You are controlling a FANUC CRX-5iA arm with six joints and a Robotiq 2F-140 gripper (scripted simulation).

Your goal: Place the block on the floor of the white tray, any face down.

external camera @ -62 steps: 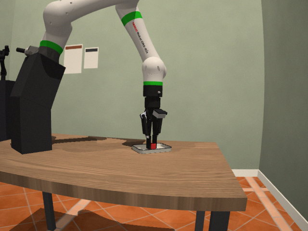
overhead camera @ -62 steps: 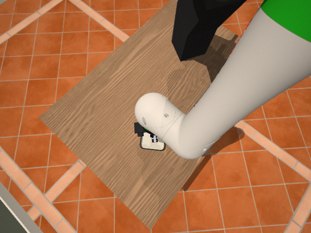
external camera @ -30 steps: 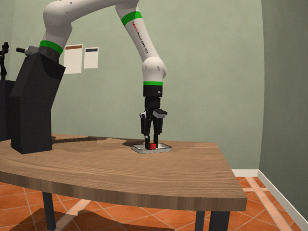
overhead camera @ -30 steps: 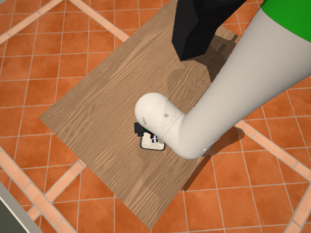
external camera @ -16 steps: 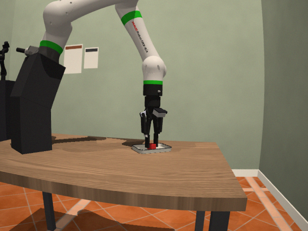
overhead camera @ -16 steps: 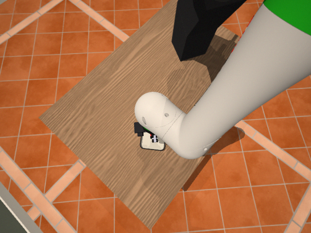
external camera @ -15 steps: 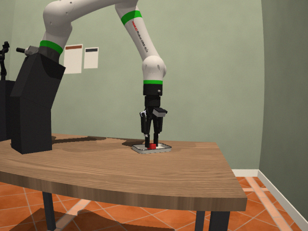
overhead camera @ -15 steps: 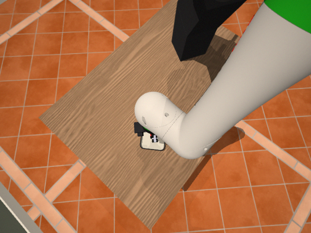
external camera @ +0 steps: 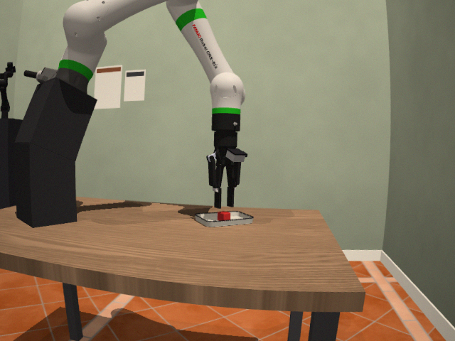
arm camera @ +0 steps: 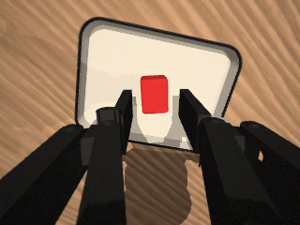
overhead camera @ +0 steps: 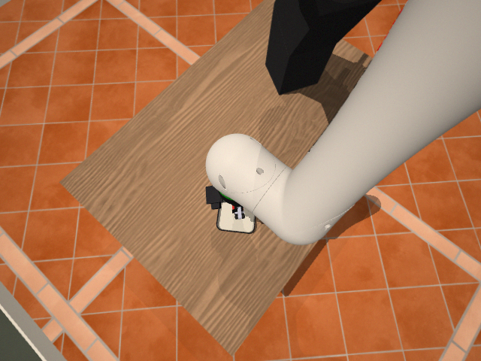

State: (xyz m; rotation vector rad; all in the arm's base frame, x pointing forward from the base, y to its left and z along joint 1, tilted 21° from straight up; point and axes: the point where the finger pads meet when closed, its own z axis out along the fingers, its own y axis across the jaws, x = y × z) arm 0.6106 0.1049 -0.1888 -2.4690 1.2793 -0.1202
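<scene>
- Block (arm camera: 154,94): one small red cube, resting on the floor of the white tray, near the middle of it. Nothing touches it. In the exterior view it (external camera: 223,215) shows just above the tray's near wall.
- White tray (arm camera: 96,56): shallow, rectangular with rounded corners, dark outer edge, pale floor. It sits flat on the table near the middle of the top (in the top view (overhead camera: 228,224) the arm covers most of it).
- Gripper (external camera: 223,201): black, two-fingered, pointing straight down, hanging above the tray with a clear gap of air between fingertips and block. The fingers stand partly apart, somewhat wider than the block, and hold nothing. In the wrist view the block lies between the two fingertips and below them.
- Arm (external camera: 212,66): cream-white links with green bands, reaching from its dark pedestal (external camera: 45,165) at the left of the table over to the tray.
- Table (external camera: 183,256): wood-grain top on dark legs, standing on an orange tiled floor (overhead camera: 58,97).
- Wall (external camera: 312,110): pale green, with two paper sheets (external camera: 108,88) pinned behind the pedestal (print too small to read).
</scene>
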